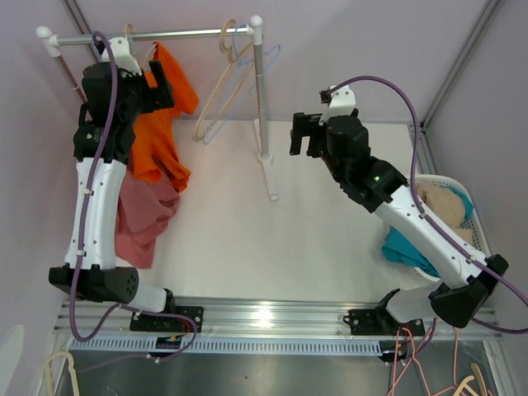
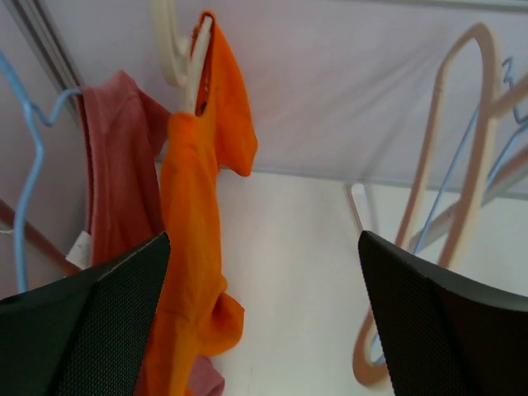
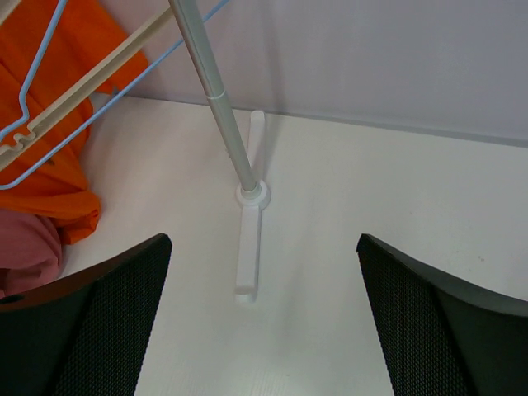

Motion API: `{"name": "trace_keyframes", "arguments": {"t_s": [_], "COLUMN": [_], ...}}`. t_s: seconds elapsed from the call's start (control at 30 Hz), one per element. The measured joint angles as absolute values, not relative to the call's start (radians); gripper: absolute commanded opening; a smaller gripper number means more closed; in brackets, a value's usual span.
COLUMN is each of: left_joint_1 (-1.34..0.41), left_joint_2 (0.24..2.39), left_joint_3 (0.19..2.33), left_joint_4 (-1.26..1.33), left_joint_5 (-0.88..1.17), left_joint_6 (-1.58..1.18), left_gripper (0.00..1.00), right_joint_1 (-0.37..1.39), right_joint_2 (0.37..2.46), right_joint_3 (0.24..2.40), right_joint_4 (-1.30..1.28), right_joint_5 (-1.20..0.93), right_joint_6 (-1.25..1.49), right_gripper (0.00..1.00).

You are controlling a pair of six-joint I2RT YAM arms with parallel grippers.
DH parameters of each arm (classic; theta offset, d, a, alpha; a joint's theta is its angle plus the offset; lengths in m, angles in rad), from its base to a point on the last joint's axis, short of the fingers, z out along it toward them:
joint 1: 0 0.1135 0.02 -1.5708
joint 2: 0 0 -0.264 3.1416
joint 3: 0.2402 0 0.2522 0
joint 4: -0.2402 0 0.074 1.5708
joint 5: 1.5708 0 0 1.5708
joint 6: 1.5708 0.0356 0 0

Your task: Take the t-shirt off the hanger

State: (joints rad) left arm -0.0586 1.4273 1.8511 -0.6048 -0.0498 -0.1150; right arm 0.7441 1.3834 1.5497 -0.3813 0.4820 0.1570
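Both pincers stand wide open and empty above the white desk [image 1: 247, 239]. At the near right, a white plastic laundry basket [image 1: 481, 233] holding teal and beige cloth sits well behind the right pincer [image 1: 302, 136]. That pincer's spread black fingers [image 3: 99, 322] frame the white foot [image 3: 247, 247] of the clothes rack directly ahead, with the grey upright pole [image 3: 209, 82] rising from it.

The left pincer [image 2: 262, 239], raised near the rack's left end, gapes with nothing between its jaws. The orange t-shirt [image 2: 198, 247] hangs just ahead of it, beside the finger on the left of the wrist view; whether cloth and finger touch cannot be told. The shirt droops from a cream plastic hanger [image 2: 186, 58], its hem trailing toward the desk.

Beyond the shirt, to the pincer's left, hang a dusty-pink garment [image 2: 120, 165] and a thin blue wire hanger [image 2: 35, 157]. Farther off to its right, an empty beige hanger [image 2: 477, 33] dangles from the silver rail [image 1: 177, 35].
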Motion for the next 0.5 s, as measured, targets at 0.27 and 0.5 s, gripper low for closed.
{"name": "trace_keyframes", "arguments": {"t_s": [0.27, 0.5], "left_joint_1": [-0.021, 0.038], "left_joint_2": [1.477, 1.597], "left_joint_3": [1.909, 2.009], "left_joint_4": [-0.487, -0.423], "left_joint_5": [-0.069, -0.045], "left_joint_6": [-0.112, -0.117], "left_gripper": [0.98, 0.92], "right_joint_1": [0.619, 0.542], "right_joint_2": [1.308, 1.307], "right_joint_3": [1.485, 1.464], "right_joint_4": [-0.343, -0.324], "right_joint_5": [0.374, 0.284], "right_joint_6": [0.168, 0.186], "right_gripper": [0.99, 0.99]}}
